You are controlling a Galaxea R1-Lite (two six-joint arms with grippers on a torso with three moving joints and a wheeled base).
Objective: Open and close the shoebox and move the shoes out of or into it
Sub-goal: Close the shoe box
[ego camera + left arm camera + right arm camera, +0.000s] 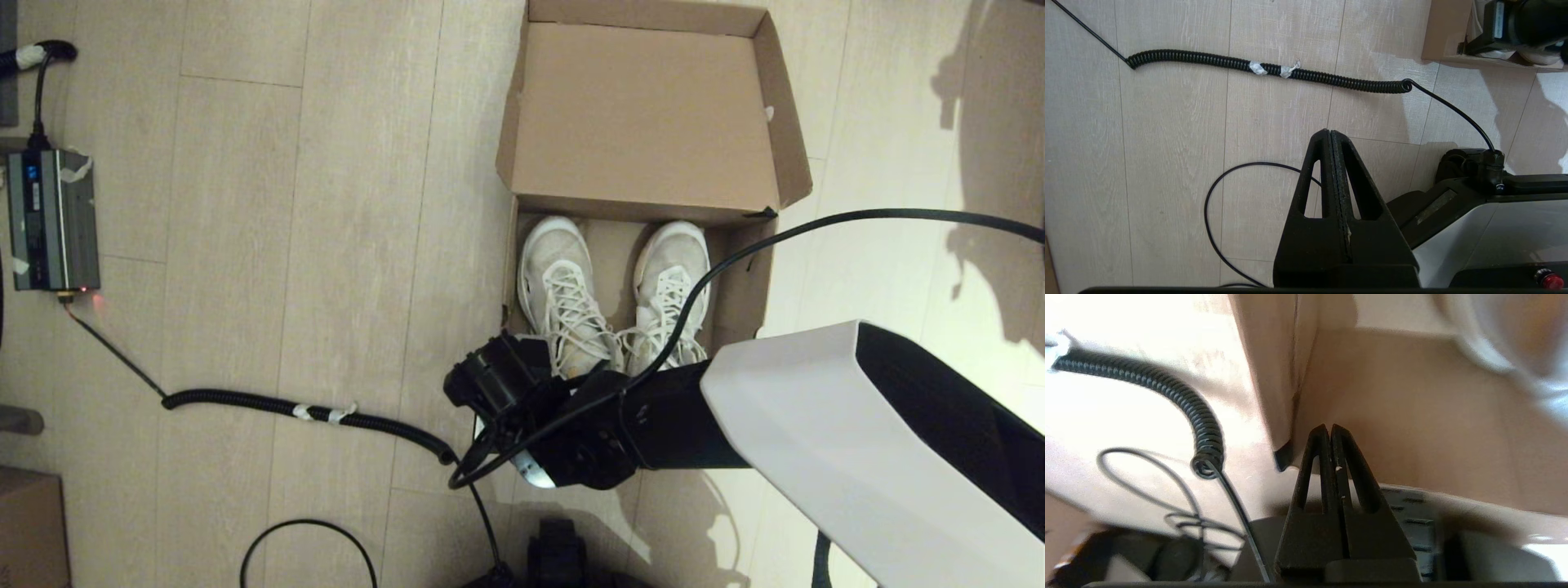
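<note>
The brown shoebox point(759, 282) stands open on the floor, its flap lid point(645, 106) folded back on the far side. Both white sneakers, one point(563, 286) beside the other point(671, 282), lie inside with toes toward the lid. My right gripper point(490, 384) reaches across the box's near end to its near-left corner. In the right wrist view this gripper point(1329, 426) is shut and empty, close to the cardboard wall point(1412, 416) and its black-taped corner point(1284, 455). My left gripper point(1330, 131) is shut and empty, parked high over the floor, away from the box point(1445, 32).
A coiled black cable point(310, 408) runs across the floor toward the box's near-left corner, and shows too in the left wrist view point(1269, 69). A grey power unit point(53, 220) sits far left. Another brown carton point(33, 531) is at the near left. A thin cable loop point(310, 543) lies nearby.
</note>
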